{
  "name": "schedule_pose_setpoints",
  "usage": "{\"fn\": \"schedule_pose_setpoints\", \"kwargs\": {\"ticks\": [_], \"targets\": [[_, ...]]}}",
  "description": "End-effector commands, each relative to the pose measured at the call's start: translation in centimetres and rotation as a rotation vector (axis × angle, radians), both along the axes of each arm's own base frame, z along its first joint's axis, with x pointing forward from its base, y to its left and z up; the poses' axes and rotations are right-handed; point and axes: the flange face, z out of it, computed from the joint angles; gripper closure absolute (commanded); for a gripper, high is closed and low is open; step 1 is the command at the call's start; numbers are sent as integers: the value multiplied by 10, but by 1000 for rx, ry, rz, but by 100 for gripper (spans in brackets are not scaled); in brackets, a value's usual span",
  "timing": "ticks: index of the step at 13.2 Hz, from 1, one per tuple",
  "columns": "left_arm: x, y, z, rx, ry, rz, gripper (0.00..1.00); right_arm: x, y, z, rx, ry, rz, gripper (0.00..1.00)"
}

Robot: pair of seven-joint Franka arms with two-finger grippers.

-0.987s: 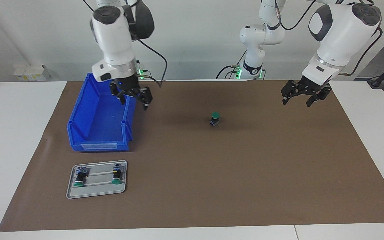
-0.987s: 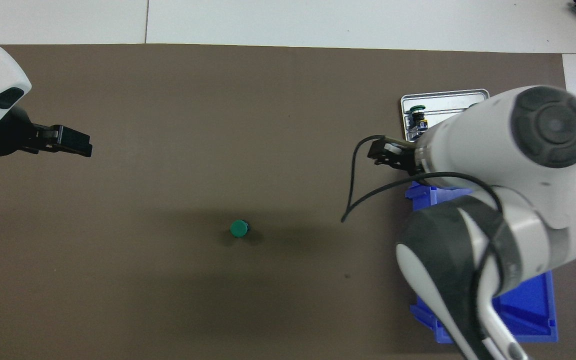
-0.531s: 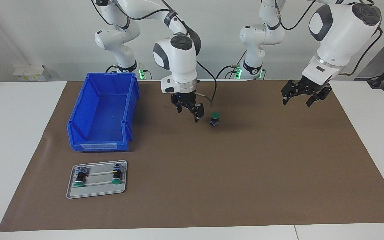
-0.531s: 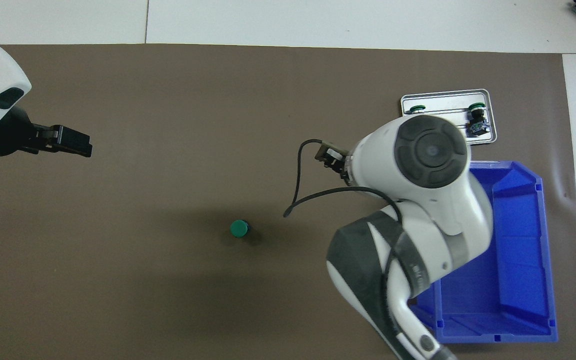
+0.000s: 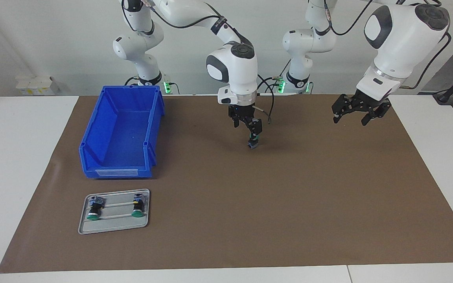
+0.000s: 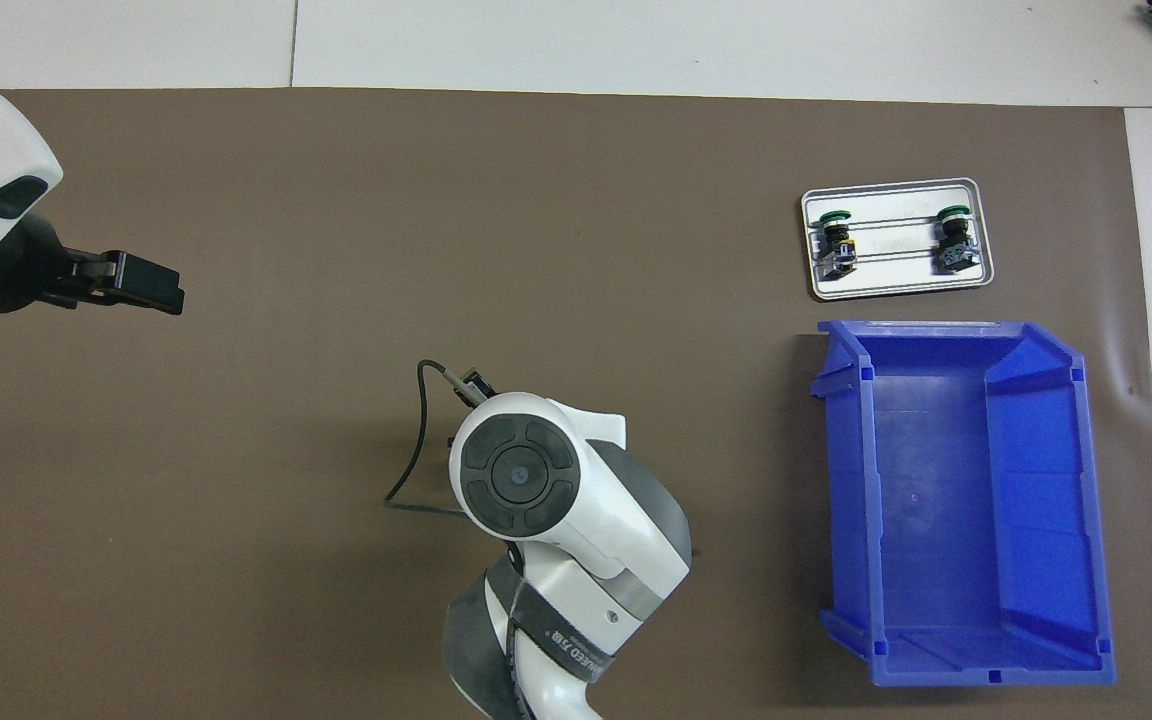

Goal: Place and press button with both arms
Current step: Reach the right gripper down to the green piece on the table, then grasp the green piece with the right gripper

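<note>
One green-capped button [image 5: 253,145] stands upright on the brown mat [image 5: 250,204] at mid-table. Only its dark body and base show below my right gripper [image 5: 246,129], which is still above it. The fingers look spread. In the overhead view the right arm [image 6: 521,480] hides both the button and the gripper. My left gripper [image 5: 352,117] is open and empty, waiting above the mat at the left arm's end; it also shows in the overhead view [image 6: 141,285].
A blue bin [image 5: 120,133] sits empty at the right arm's end of the mat. Farther from the robots, a grey tray [image 5: 112,228] holds two more green-capped buttons [image 5: 94,208] [image 5: 137,206] lying on their sides.
The right arm swung from over the blue bin across to the button at mid-table and lowered its gripper toward the cap. The left arm and the button stayed put.
</note>
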Motion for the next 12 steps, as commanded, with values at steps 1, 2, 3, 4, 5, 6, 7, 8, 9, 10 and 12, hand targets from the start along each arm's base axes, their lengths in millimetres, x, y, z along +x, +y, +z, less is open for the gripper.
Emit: {"fn": "schedule_pose_setpoints", "kwargs": {"ticks": [1, 2, 3, 4, 5, 6, 7, 8, 9, 10, 12], "targets": [[-9, 5, 1, -12, -6, -2, 0, -1, 38, -44, -22, 2, -17, 0], [-9, 5, 2, -12, -8, -2, 0, 0, 41, -53, -26, 0, -11, 0], [-9, 5, 1, -12, -6, -2, 0, 0, 38, -57, -36, -1, -9, 0], [-9, 5, 1, -12, -6, -2, 0, 0, 39, -57, -33, -4, -7, 0], [-9, 5, 2, -12, -8, -2, 0, -1, 39, -60, -35, -2, -7, 0], [-9, 5, 1, -12, -6, -2, 0, 0, 41, -63, -27, -7, -7, 0], [-9, 5, 1, -12, -6, -2, 0, 0, 45, -74, -19, -14, -8, 0], [-9, 5, 1, -12, -6, -2, 0, 0, 47, -83, -18, -15, -14, 0], [-9, 5, 1, -12, -6, -2, 0, 1, 46, -86, -19, -14, -15, 0], [-9, 5, 1, -12, -6, -2, 0, 0, 46, -87, -21, -13, -15, 0], [-9, 5, 2, -12, -8, -2, 0, -1, 45, -91, -23, -9, -16, 0]]}}
